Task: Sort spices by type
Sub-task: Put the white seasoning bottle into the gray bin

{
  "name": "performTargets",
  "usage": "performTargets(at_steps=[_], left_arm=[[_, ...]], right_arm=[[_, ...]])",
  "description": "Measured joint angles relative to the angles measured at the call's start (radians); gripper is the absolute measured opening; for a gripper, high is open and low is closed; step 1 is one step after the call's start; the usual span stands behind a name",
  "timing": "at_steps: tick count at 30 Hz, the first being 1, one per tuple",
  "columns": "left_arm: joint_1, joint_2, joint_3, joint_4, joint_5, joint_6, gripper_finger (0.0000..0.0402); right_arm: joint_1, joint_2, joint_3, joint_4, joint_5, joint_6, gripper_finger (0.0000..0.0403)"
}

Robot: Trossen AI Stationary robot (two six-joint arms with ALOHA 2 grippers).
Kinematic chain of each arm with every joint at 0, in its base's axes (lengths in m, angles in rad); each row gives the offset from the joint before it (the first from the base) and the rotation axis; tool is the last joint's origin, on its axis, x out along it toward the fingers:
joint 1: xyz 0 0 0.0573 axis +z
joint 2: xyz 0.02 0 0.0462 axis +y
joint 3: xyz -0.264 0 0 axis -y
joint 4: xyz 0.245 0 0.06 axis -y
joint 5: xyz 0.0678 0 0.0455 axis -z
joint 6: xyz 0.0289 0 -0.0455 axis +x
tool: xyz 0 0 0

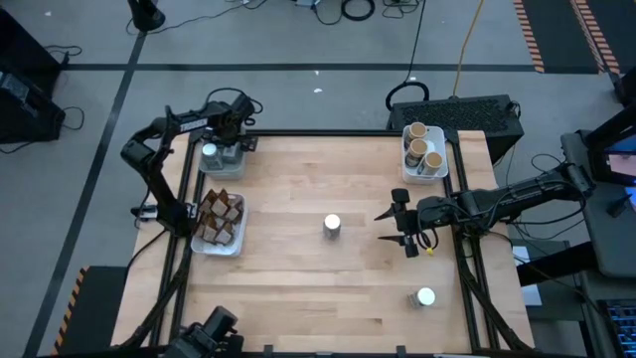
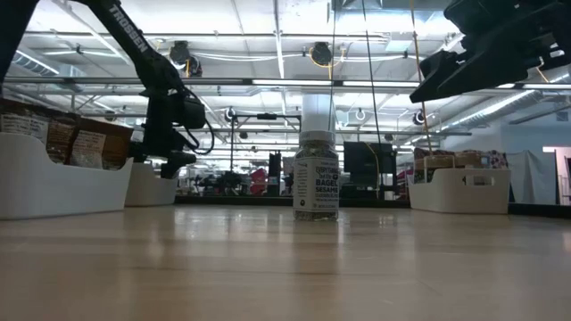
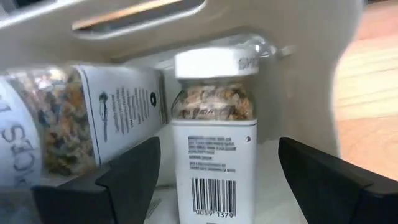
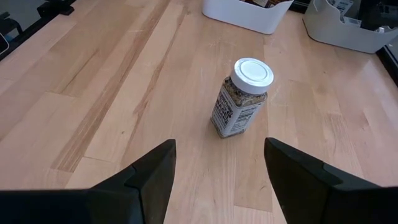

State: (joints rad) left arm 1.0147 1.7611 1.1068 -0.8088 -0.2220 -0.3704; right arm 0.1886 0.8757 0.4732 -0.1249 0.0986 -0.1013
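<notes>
Your left gripper point(image 1: 221, 151) is over the far-left tray point(image 1: 237, 166), fingers spread and released, one on each side of a white-lidded jar point(image 3: 214, 134) lying on its side in that tray but not touching it; a second white-lidded jar point(image 3: 59, 127) stands upright just beside it in the same tray. Your right gripper point(image 1: 402, 227) hangs above the table point(image 1: 298, 288) on the right side, fingers apart, holding nothing, pointed toward the middle. The centre jar point(image 1: 332, 225), white lid, stands upright on bare wood about mid-table, a little way in front of your right gripper, nothing touching it; the low view shows the same jar with a bagel sesame label. Another white-lidded jar point(image 1: 425, 297) stands alone near the front-right of the table, well apart from both arms. The far-right tray point(image 1: 442, 167) holds three tan-topped jars point(image 1: 425, 147), packed together upright. The left-edge tray point(image 1: 235, 242), just in front of the far-left tray, is filled with brown packets point(image 1: 221, 217), standing close together. You can see room clutter and ceiling lights behind the table in the low view.
</notes>
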Motion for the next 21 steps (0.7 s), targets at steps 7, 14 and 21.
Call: performTargets(at_steps=[7, 14, 21], left_arm=[[-0.029, 0.002, -0.017, -0.002, -0.026, -0.018, 0.0327], [-0.040, 0.031, -0.013, 0.003, -0.067, -0.018, 0.0326], [-0.065, 0.060, -0.014, -0.024, -0.100, -0.019, 0.0310]], right_arm=[[0.000, 0.000, 0.000, 0.001, 0.000, -0.005, 0.0226], [0.000, 0.000, 0.000, 0.003, 0.000, -0.023, 0.0226], [0.000, 0.000, 0.000, 0.008, 0.000, -0.042, 0.0226]])
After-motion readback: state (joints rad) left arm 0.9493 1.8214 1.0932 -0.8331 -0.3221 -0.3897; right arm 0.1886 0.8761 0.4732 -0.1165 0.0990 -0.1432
